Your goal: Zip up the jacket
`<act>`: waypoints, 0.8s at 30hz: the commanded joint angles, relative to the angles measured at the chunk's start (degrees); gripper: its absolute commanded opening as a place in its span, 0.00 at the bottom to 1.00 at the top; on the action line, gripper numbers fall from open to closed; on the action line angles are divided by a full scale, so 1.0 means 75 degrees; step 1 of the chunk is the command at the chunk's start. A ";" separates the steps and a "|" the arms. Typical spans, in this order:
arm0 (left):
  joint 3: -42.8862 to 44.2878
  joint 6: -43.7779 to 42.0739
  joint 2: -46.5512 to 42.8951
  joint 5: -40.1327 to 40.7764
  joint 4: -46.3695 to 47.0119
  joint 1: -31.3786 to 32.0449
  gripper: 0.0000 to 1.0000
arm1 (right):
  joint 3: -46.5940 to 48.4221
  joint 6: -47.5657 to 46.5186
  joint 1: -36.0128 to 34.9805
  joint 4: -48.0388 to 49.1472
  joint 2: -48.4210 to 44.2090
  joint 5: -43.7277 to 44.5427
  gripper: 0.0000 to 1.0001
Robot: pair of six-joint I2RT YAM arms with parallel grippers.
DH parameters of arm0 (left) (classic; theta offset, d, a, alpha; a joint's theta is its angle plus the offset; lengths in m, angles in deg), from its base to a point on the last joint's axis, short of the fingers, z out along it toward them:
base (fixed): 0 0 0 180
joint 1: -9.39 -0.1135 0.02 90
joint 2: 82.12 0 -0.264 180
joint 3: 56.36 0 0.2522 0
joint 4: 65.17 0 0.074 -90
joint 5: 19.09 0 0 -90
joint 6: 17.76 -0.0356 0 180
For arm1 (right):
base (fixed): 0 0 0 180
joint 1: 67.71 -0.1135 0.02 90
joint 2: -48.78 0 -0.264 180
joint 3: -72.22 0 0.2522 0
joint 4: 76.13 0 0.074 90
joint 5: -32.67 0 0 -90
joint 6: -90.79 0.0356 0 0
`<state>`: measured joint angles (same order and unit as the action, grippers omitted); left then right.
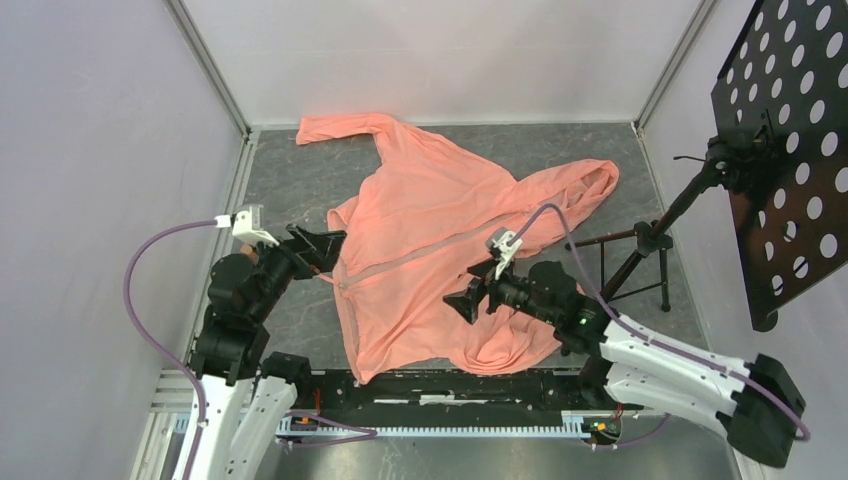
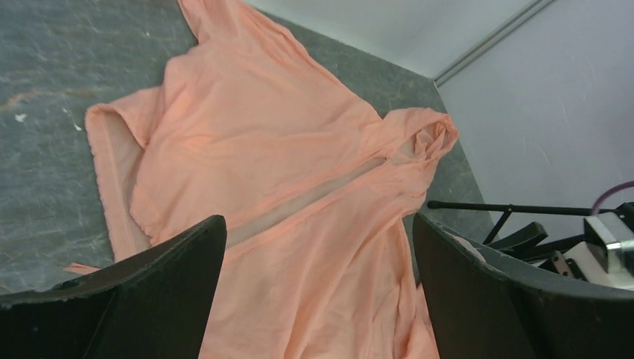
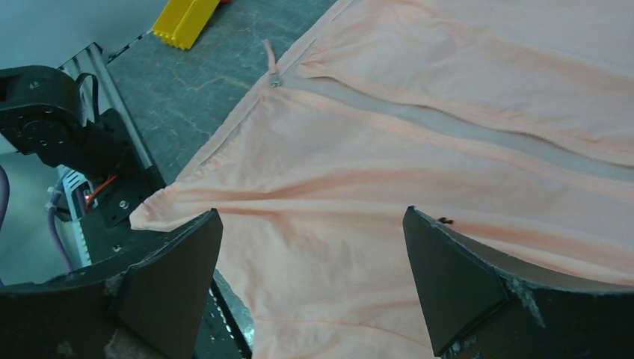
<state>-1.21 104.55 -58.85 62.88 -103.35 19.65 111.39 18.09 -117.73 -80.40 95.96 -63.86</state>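
One jacket (image 1: 430, 240), salmon-pink and thin, lies spread flat on the dark grey table (image 1: 290, 170), filling most of its middle. Its hood (image 1: 585, 185) points to the far right, one sleeve (image 1: 340, 128) stretches to the far left corner, and the hem runs down the left side towards the near edge. Loose fabric is bunched at the near right.

Its front zipper (image 1: 420, 255) crosses the cloth from the hem on the left up towards the hood. A narrow gap shows between the two front panels, so it is undone along most of its length. The zipper pull (image 3: 274, 75) sits at the hem end.

At the jacket's left edge, close to that hem end, the left gripper (image 1: 330, 245) has its jaws spread wide with nothing between them. Whether it touches the cloth cannot be told. The right gripper (image 1: 462, 300) hangs over the near front panel, pointing left, its jaws likewise spread and holding nothing.

Well to the right stands a black perforated panel (image 1: 790, 150) on a tripod (image 1: 640, 250). A yellow object (image 3: 183, 19) shows at the top of the right wrist view.
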 commanded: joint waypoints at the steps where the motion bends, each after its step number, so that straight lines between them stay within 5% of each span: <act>1: -0.0210 0.0664 0.0323 -0.0616 0.0001 0.0014 1.00 | -0.0292 0.0632 -0.0807 0.1697 0.0731 0.1292 0.99; 9: -0.0519 0.1265 0.1425 -0.0508 -0.0215 0.0003 0.99 | 0.0353 0.0595 -0.1721 0.1971 0.2533 0.2856 0.89; 16: -0.0575 0.1202 0.2211 -0.0510 0.0023 0.0010 0.98 | 0.0399 0.0120 -0.1850 0.1587 0.2551 0.3750 0.91; 24: 0.0279 0.1223 0.4692 -0.1061 -0.0312 0.0008 0.92 | 0.0953 0.0279 -0.2425 0.1760 0.3547 0.4156 0.88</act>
<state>-3.77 113.10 -29.43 57.68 -104.56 19.65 114.36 20.01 -133.23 -68.94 119.00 -36.97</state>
